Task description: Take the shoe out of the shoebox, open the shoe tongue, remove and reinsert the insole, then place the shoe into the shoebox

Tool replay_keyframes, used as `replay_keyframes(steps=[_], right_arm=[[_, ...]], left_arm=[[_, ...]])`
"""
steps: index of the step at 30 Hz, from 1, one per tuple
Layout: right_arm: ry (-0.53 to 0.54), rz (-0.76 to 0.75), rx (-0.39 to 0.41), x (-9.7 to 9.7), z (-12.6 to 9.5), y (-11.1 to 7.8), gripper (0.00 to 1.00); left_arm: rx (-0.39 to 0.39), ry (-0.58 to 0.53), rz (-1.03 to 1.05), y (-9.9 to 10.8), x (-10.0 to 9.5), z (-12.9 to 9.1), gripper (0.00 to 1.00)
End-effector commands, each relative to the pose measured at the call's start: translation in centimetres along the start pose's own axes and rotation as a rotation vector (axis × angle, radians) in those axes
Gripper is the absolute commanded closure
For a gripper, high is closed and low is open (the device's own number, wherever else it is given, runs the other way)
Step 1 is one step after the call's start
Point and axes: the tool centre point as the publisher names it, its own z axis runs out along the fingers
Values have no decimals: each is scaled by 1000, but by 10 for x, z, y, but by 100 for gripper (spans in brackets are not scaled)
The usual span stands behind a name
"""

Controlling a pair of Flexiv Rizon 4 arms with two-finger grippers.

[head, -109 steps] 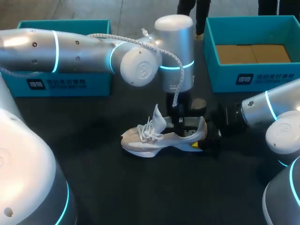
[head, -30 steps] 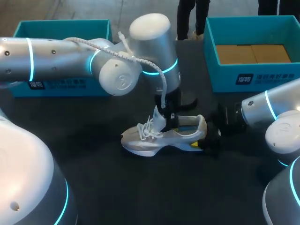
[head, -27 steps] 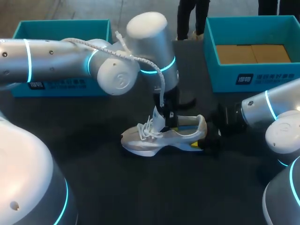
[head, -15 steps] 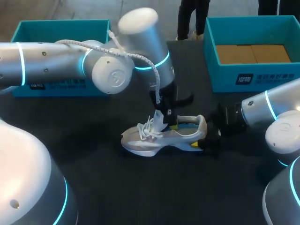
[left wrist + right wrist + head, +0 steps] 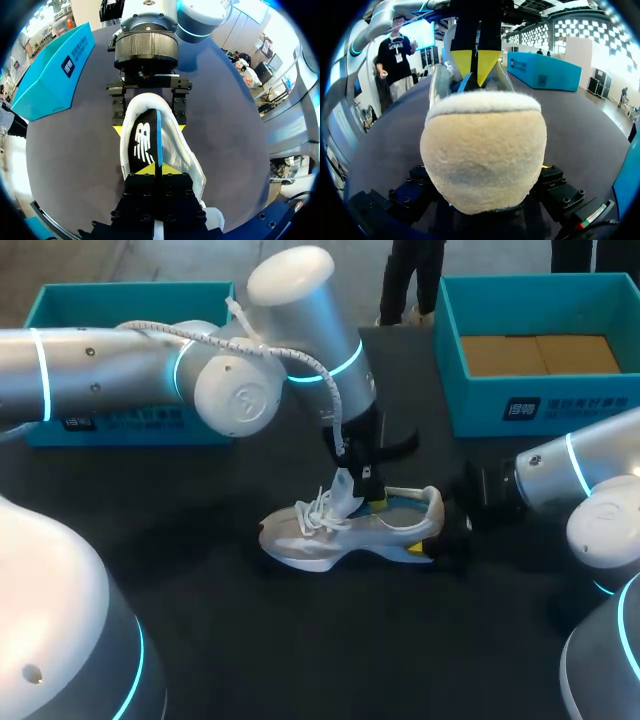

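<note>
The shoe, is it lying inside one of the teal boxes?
No, the shoe stands on the dark table, with its sole down.

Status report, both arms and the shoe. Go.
Left gripper shut on insole, mostly inside shoe. Right gripper shut on heel; shoe on table. Nothing in the way.

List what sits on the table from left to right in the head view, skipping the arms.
Left teal box → white shoe → right teal box.
</note>
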Motion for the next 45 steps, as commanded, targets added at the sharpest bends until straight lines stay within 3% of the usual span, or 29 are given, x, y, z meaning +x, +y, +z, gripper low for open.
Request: replay_keyframes(steps=[1,25,45], right_arm=[[-1,1,2,0,3,0,100],[-1,1,2,0,3,0,100],[-1,1,2,0,3,0,100]], left_arm=[[2,0,5,-7,1,-2,100],[24,9,19,-26,-3,0,100],[49,-15,44,-35,-3,-16,100]])
